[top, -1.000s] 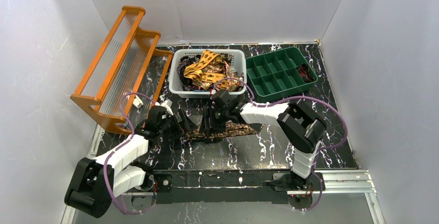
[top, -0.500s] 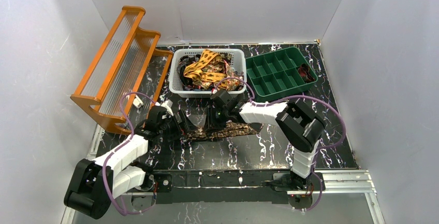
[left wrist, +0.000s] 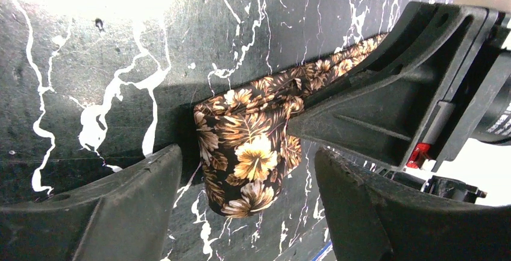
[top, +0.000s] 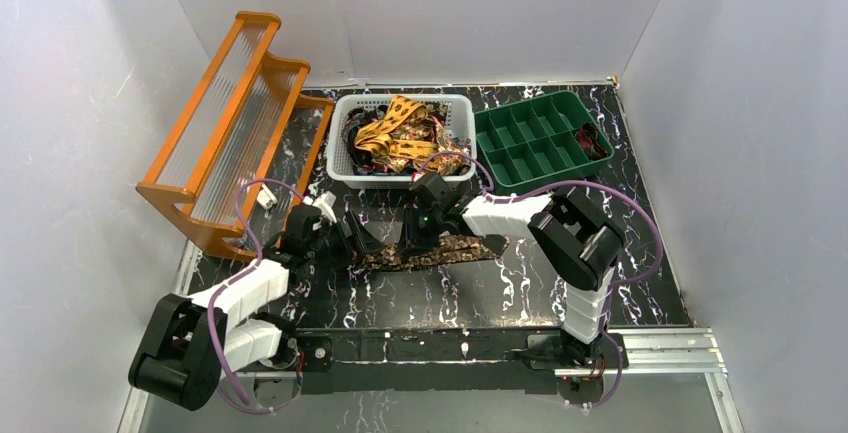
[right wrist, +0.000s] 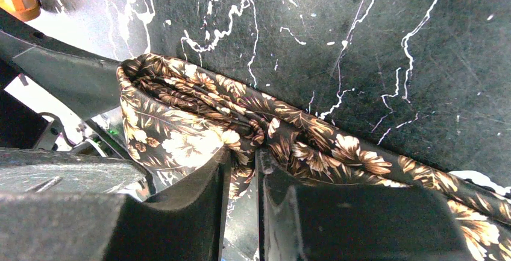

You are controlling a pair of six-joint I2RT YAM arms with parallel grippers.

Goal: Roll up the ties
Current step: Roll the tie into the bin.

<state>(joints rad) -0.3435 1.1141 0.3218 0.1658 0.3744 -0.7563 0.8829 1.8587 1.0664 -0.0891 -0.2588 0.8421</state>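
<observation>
The orange rack stands at the far left, its lower foot just beside the left arm, so there is little room to swing outward on that side. The left end effector is spread wide, one finger on each side of the rolled end of the floral tie, and neither finger looks to be pressing on it. The right end effector is clamped on the same tie just past the roll, with fabric pinched in the thin slot between its pads. From there the unrolled tail lies flat on the bench and runs off to the right. The roll looks loose and only a turn or so deep. If the right one lets go before the left closes, the coil will likely spring open. The two tools sit very close, so a hasty closing could strike the other finger or catch only the outer layer. Pulling sideways could also drag the tail crooked. The white basket of more ties sits just behind both tools, and the green divided tray is farther right. The open room lies toward the near edge and to the right.
</observation>
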